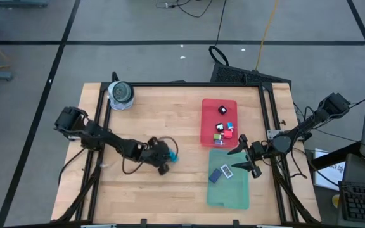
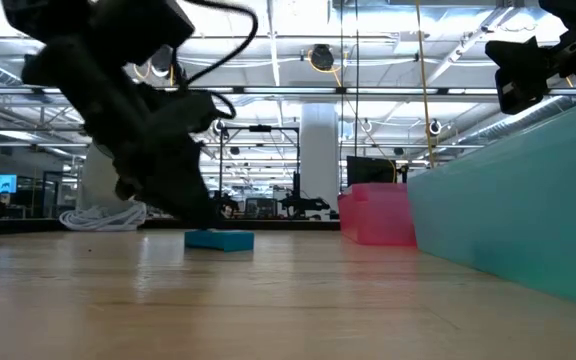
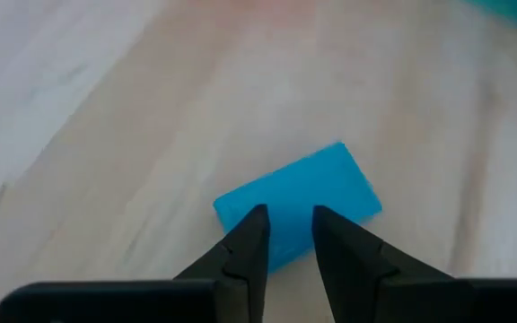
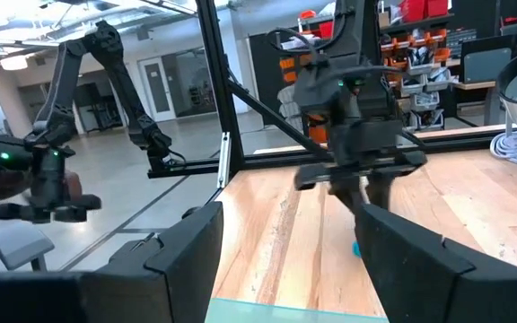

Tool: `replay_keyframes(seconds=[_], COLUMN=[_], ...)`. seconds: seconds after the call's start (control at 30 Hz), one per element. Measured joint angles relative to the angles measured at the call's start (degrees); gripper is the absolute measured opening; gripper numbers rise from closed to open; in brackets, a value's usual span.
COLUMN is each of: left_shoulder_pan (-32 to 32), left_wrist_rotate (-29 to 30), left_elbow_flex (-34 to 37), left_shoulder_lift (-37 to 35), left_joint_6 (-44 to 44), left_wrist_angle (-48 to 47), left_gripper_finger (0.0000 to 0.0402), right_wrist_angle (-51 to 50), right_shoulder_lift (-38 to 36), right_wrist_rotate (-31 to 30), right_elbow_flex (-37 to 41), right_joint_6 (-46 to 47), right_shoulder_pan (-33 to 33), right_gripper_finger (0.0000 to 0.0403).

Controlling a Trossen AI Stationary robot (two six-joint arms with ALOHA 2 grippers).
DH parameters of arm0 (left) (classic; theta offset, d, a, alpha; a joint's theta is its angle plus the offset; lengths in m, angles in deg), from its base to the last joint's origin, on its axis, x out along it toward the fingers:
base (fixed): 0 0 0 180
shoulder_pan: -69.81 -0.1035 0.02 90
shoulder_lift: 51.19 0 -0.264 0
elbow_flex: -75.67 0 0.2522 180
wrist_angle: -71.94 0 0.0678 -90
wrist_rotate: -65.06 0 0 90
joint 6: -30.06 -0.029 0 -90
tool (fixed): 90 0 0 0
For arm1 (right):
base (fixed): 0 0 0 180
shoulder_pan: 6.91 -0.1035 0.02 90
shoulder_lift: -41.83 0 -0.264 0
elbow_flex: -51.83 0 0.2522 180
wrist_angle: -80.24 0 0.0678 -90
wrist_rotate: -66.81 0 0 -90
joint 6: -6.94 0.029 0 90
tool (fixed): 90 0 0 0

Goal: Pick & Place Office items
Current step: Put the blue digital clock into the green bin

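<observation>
A flat blue block (image 1: 172, 156) (image 2: 219, 240) (image 3: 299, 199) is near the table's middle. My left gripper (image 1: 164, 159) (image 3: 287, 240) is at its end nearest the arm, fingers a narrow gap apart. My right gripper (image 1: 240, 158) (image 4: 285, 269) hangs part open over the green tray's (image 1: 229, 190) far left corner. That tray holds a dark blue bar (image 1: 215, 175) and a white tag (image 1: 226, 169). Several small coloured pieces (image 1: 224, 126) lie in the red tray (image 1: 208, 136). My left gripper is at the blue block, slanting down from the table's left, its fingertips (image 3: 251, 235) at the block's nearer edge (image 3: 276, 253). Whether they touch it, I cannot tell.
A round grey open pot stands at the far left corner. The red tray (image 2: 378, 215) and green tray (image 2: 528, 200) sit one behind the other on the right. Bare wood lies around and near the block. A black frame rail (image 1: 182, 84) borders the table.
</observation>
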Motion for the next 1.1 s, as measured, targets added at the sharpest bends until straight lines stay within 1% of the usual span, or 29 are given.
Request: replay_keyframes(seconds=[0.1, 0.17, 0.23, 0.4, 0.47, 0.5, 0.63, 0.73, 0.8, 0.87, 0.93, 1.03, 1.1], left_shoulder_pan=[-2.56, -3.96, -4.73, -6.50, -7.12, -7.35, -7.27, -6.03, -5.51, -5.20, -5.20, -5.64, -6.12], left_wrist_rotate=[-0.40, -1.50, -2.18, -2.94, -3.14, -3.23, -3.51, -2.65, -2.04, -1.43, -0.12, 3.08, 3.47], left_elbow_flex=[-0.12, -0.13, 0.00, 0.13, 0.24, 0.26, 0.21, 0.18, 0.10, 0.10, 0.10, 0.10, 0.10], left_shoulder_lift=[-0.16, -0.16, -0.14, 0.15, 0.27, 0.34, 0.21, 0.22, 0.15, 0.15, 0.15, 0.15, 0.15], left_joint_6=[15.97, 23.03, 25.36, 25.18, 23.07, 20.52, 2.05, -7.20, -12.35, -16.20, -16.80, -15.44, -16.00], left_wrist_angle=[-2.13, -2.02, -0.26, 7.21, 9.94, 11.47, 17.13, 19.17, 18.85, 16.89, 14.76, 12.87, 12.89], left_gripper_finger=[0.0092, 0.0092, 0.0092, 0.0092, 0.0093, 0.0093, 0.0093, 0.0107, 0.0129, 0.0160, 0.0197, 0.0256, 0.0291], right_wrist_angle=[0.09, 0.10, 0.11, 0.09, 0.11, 0.10, 0.08, 0.08, 0.08, 0.07, -0.02, -0.38, -0.55], right_shoulder_lift=[-0.01, -0.01, -0.01, -0.01, -0.01, -0.01, -0.01, -0.01, -0.01, -0.01, -0.01, -0.01, -0.01], right_wrist_rotate=[0.00, 0.00, 0.00, 0.00, 0.00, 0.00, 0.00, 0.00, 0.00, 0.00, 0.00, 0.00, 0.00], right_elbow_flex=[0.00, 0.00, 0.00, 0.00, 0.00, 0.00, 0.00, 0.00, 0.00, 0.00, 0.00, 0.00, 0.00], right_joint_6=[0.00, 0.01, -0.01, 0.02, 0.02, 0.02, 0.02, 0.02, 0.02, 0.01, 0.02, 0.02, -0.01], right_shoulder_pan=[-0.01, 0.00, 0.00, 0.00, 0.00, 0.00, 0.00, -0.01, 0.00, 0.00, 0.00, 0.00, -0.01], right_gripper_finger=[0.0242, 0.0242, 0.0242, 0.0242, 0.0242, 0.0242, 0.0242, 0.0242, 0.0242, 0.0242, 0.0242, 0.0242, 0.0242])
